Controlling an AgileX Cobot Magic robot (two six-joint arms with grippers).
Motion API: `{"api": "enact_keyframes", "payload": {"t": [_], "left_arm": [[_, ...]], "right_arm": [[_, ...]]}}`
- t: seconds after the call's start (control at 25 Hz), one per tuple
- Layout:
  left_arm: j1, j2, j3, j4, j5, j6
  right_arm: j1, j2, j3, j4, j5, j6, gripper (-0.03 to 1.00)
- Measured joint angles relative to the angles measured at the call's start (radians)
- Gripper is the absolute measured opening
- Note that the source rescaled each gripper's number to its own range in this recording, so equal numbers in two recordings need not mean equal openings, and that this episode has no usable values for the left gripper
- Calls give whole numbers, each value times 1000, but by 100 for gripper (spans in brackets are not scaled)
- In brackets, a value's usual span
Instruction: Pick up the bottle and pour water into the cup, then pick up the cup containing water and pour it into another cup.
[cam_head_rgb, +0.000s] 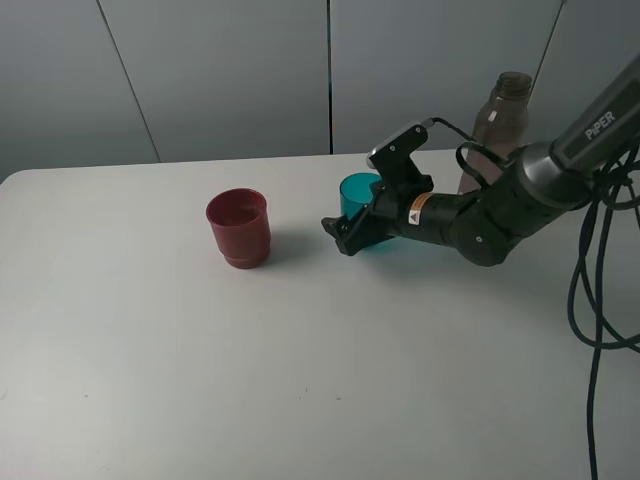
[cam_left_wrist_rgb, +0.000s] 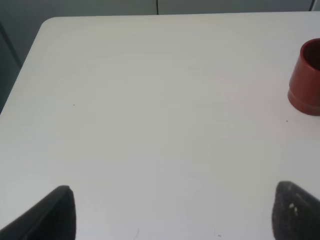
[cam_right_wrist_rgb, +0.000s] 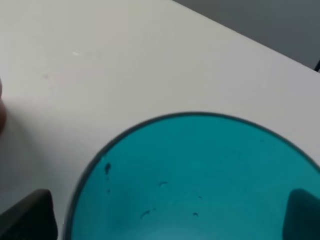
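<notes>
The teal cup (cam_head_rgb: 357, 192) stands on the white table (cam_head_rgb: 300, 380) right of centre. My right gripper (cam_head_rgb: 352, 226) is open, with a finger on each side of the cup low down. In the right wrist view the cup (cam_right_wrist_rgb: 200, 165) fills the space between the fingers (cam_right_wrist_rgb: 27, 217), with a thin gap at one side and small droplets on its inner wall. The dark red cup (cam_head_rgb: 238, 228) stands to its left and also shows in the left wrist view (cam_left_wrist_rgb: 306, 80). The smoky bottle (cam_head_rgb: 500, 120) stands upright behind my right arm. My left gripper (cam_left_wrist_rgb: 172, 215) is open over bare table.
Black cables (cam_head_rgb: 595, 290) hang down at the right edge of the table. A grey panelled wall (cam_head_rgb: 230, 70) runs along behind the table's far edge. The table's left corner (cam_left_wrist_rgb: 45, 25) appears in the left wrist view.
</notes>
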Motion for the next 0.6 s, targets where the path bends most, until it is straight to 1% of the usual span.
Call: {"api": "enact_keyframes", "payload": {"t": [0.16,0.28,0.48,0.6], "left_arm": [[0,0,0,0,0,0],[0,0,0,0,0,0],[0,0,0,0,0,-2],[0,0,0,0,0,-2]], "right_arm": [[0,-41,0,0,75,15,100],[0,-64,7,-3,131,55,100],[0,-113,61,-23,165,86,100],[0,-142,103,-27,217,89,100]]}}
